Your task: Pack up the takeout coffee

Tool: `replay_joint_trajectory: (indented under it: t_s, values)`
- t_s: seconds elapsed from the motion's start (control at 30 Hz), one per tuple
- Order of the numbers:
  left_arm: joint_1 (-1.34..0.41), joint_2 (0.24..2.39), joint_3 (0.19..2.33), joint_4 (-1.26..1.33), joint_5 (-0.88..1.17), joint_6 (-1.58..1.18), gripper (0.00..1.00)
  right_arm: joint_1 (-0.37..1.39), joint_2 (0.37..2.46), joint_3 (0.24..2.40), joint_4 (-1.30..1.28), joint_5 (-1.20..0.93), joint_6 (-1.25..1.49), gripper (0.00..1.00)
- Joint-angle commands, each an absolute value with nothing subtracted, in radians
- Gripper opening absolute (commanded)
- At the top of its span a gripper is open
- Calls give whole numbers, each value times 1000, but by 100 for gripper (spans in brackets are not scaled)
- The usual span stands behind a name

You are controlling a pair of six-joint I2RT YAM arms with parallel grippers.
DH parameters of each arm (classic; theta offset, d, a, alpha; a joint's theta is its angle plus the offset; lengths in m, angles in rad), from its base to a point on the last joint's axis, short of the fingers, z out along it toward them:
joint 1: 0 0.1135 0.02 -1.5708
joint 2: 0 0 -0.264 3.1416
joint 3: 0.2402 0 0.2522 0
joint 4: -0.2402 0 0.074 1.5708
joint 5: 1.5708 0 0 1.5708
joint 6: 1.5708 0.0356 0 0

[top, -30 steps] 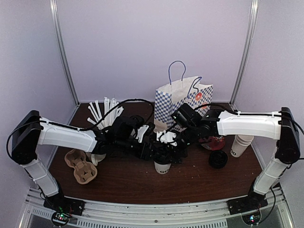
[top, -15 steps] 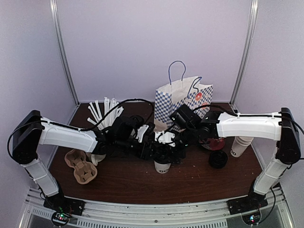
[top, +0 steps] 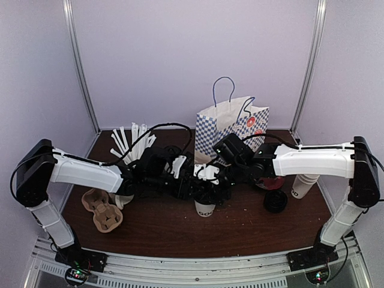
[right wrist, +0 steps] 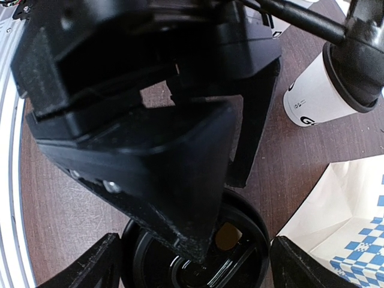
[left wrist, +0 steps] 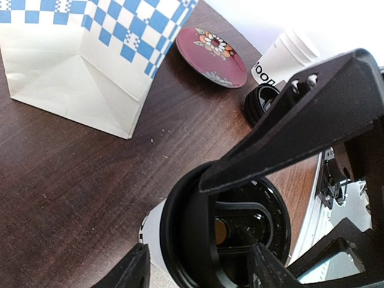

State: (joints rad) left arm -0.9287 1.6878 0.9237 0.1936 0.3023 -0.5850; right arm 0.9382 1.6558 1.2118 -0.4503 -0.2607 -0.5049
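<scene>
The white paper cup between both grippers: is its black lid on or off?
On: the black lid covers the white paper cup, both wrist views looking down onto it.

Even, bright lighting; wrist foregrounds dark, blurred.

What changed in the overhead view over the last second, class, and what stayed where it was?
Both grippers, the left gripper and the right gripper, stayed almost still over the lidded cup. The cup shifted a touch. The checked bag, cup carrier and loose lid stayed put.
</scene>
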Motion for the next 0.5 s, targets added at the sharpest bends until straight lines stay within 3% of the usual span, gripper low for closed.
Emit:
replay_joint_trajectory:
  t_s: [0.0,0.3,0.47]
  values:
    - [-943,1740,912,61,286,-541,57,906,1700,1198,-540,-48,-502,87]
    - [-943,1703,958,52,321,-522,58,902,1631,1290,-628,-196,-475,89]
    - [-943,1684,997,77,320,-523,64,894,1608,1317,-654,-244,-467,90]
